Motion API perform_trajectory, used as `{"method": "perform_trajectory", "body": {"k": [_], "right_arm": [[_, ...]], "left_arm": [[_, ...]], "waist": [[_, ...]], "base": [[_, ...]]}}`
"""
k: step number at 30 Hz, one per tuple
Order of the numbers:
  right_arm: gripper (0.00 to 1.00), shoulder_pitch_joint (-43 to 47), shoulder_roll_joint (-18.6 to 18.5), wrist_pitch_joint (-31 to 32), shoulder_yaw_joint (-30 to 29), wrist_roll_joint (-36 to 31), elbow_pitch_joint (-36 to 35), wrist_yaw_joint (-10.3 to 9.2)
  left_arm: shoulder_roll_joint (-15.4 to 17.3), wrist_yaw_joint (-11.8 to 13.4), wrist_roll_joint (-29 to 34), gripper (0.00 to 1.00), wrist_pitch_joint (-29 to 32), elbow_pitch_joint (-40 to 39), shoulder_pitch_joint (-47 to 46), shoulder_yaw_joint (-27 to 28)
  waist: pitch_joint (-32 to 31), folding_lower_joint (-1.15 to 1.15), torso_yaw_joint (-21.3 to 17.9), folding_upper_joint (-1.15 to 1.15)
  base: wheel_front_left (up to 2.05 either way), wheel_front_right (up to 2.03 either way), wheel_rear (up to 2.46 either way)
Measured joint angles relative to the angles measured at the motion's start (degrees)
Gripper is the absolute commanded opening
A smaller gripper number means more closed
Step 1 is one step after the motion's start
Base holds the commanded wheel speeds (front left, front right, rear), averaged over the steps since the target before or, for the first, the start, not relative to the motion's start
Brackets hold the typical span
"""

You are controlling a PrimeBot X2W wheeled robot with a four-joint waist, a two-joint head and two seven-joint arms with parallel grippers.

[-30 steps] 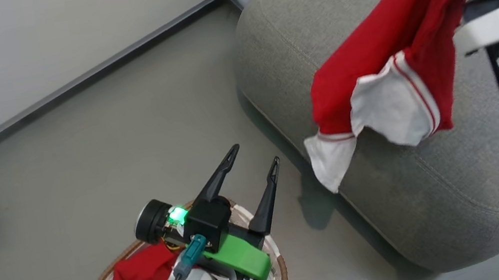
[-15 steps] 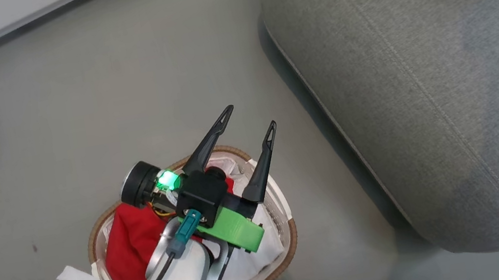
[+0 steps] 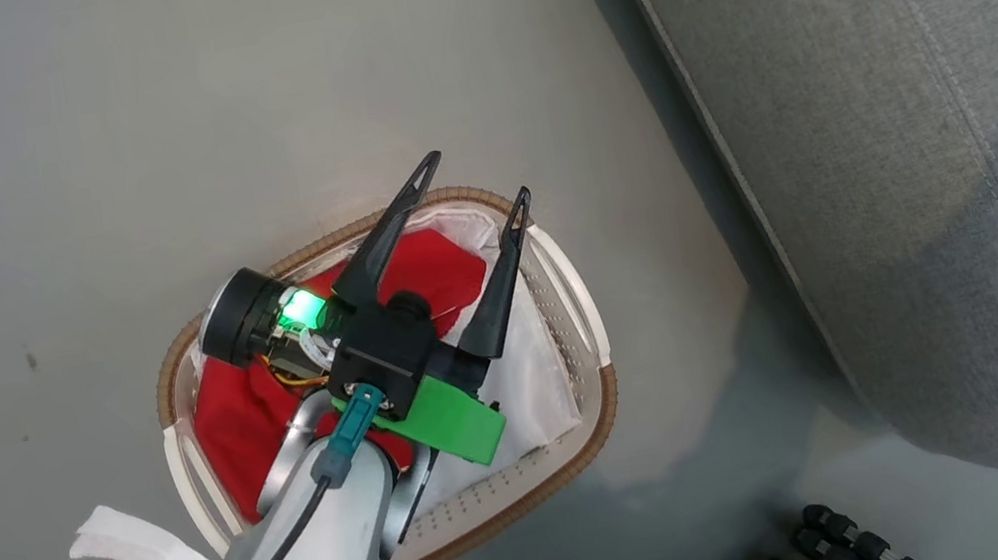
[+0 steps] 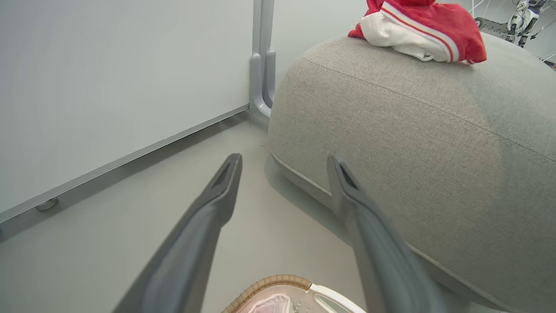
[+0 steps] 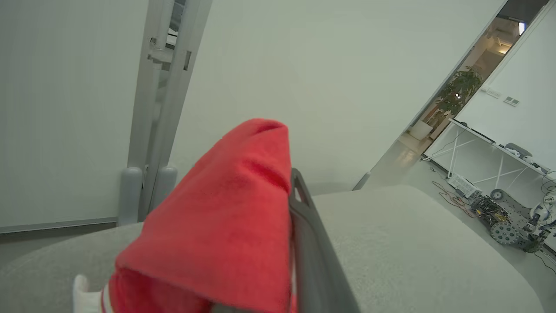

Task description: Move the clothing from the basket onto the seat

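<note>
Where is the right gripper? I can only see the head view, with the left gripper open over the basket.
Observer: The right wrist view shows the right gripper shut on a red garment, above the seat.
Operator: Is that garment down on the seat yet?
Observer: In the left wrist view its lower part looks to rest on the seat's top, with a white panel and striped trim facing the camera. Its upper part runs out of frame.
Operator: What is beyond the seat?
Observer: A white wall, with a grey post standing at the seat's far corner.
</note>
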Motion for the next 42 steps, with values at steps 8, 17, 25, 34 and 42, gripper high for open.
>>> {"method": "perform_trajectory", "body": {"k": [8, 17, 25, 34, 42], "right_arm": [[0.0, 7.52, 4.05, -0.01, -4.0, -1.26, -0.08, 0.0], [1.0, 12.87, 5.16, -0.02, -4.37, -0.93, -3.53, 0.0], [1.0, 20.48, 6.57, -0.02, -1.51, 2.07, -8.42, 0.0], [1.0, 29.08, 7.5, -0.02, 3.25, 3.32, -11.01, 0.0], [1.0, 30.02, 6.99, -0.02, 8.39, 4.22, -9.88, 0.0]], "left_arm": [[0.51, 0.01, 0.69, 1.0, 0.0, 0.34, -0.09, 0.3], [0.35, 0.01, 0.54, 1.0, 0.0, 1.08, 0.04, 0.9], [-0.35, 0.01, -0.58, 1.0, 0.0, 1.57, 2.13, 2.3], [-1.8, 0.01, -2.21, 1.0, 0.0, 1.7, 6.39, 4.65], [-3.04, 0.23, -4.24, 1.0, 0.0, 1.1, 10.59, 7.73]], "waist": [[3.67, 0.0, 0.03, 0.0], [2.38, -0.01, -0.66, 0.0], [-1.54, -0.01, -0.68, 0.0], [-8.97, -0.01, -0.17, 0.0], [-16.74, -0.02, 1.67, 0.0]], "base": [[0.0, 0.0, 0.0], [0.0, 0.0, 0.0], [0.0, 0.0, 0.0], [0.0, 0.0, 0.0], [0.0, 0.0, 0.0]]}}
